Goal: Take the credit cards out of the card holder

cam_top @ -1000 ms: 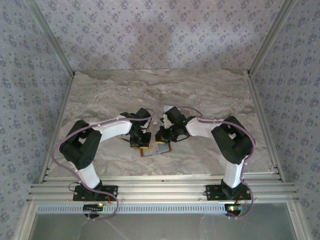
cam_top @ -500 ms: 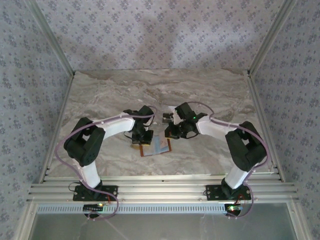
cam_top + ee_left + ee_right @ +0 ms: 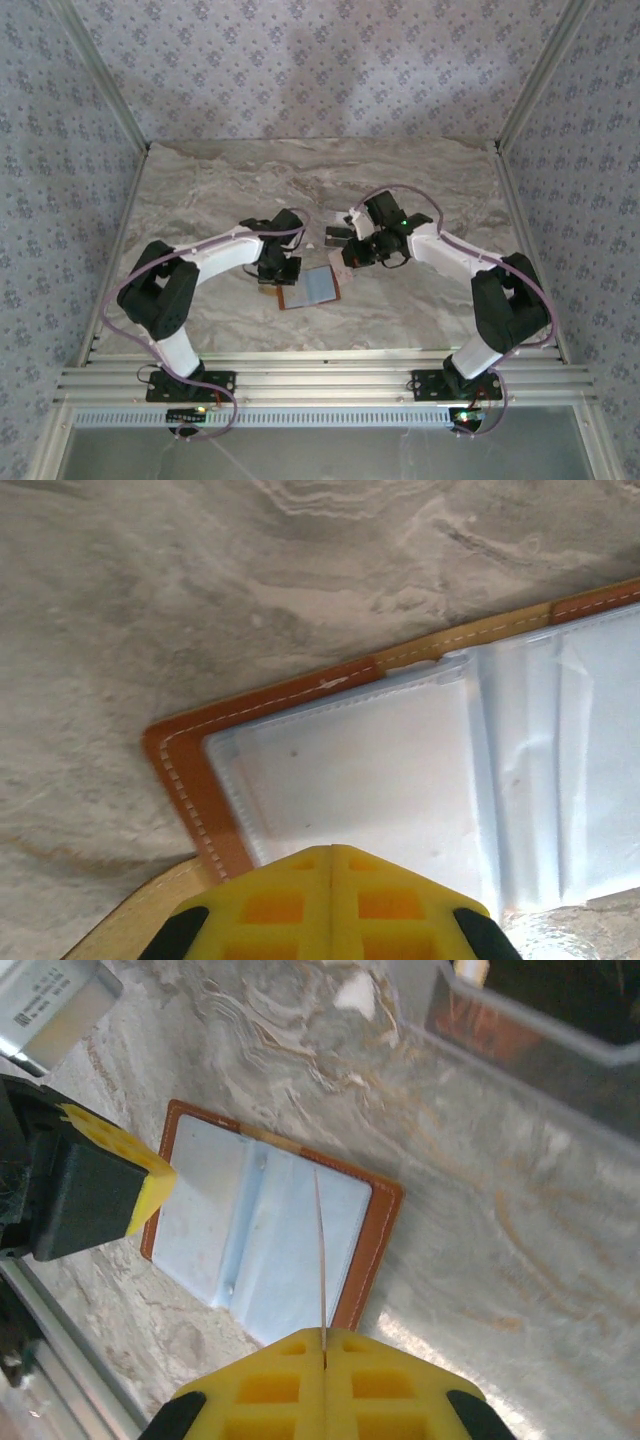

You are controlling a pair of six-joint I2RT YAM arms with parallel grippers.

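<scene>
From my station I see the card holder (image 3: pixel 310 288) lying open and flat on the marble-patterned table (image 3: pixel 210 190), a little nearer the arms than the table's middle and between the two wrists. Its pale grey-blue inner faces point up, and the orange-brown stitched rim runs round them.

The left gripper (image 3: pixel 332 855) is clenched, with its yellow pads (image 3: pixel 270 905) pressed together and nothing between them. In its own wrist view the tip sits over the holder's left inner face, well inside the rim. I cannot tell whether it bears down on that face or only hovers above it. In the right wrist view the same yellow tip shows at the holder's left edge.

The right gripper (image 3: pixel 323 1338) is clamped on one credit card (image 3: pixel 320 1260). I see the card edge-on, as a thin pale line rising straight out from between the pads. The card is clear of the holder, which lies open on the table beyond it. In the overhead view the right wrist is just beyond the holder's far right corner, and its arm reaches in from the right
</scene>
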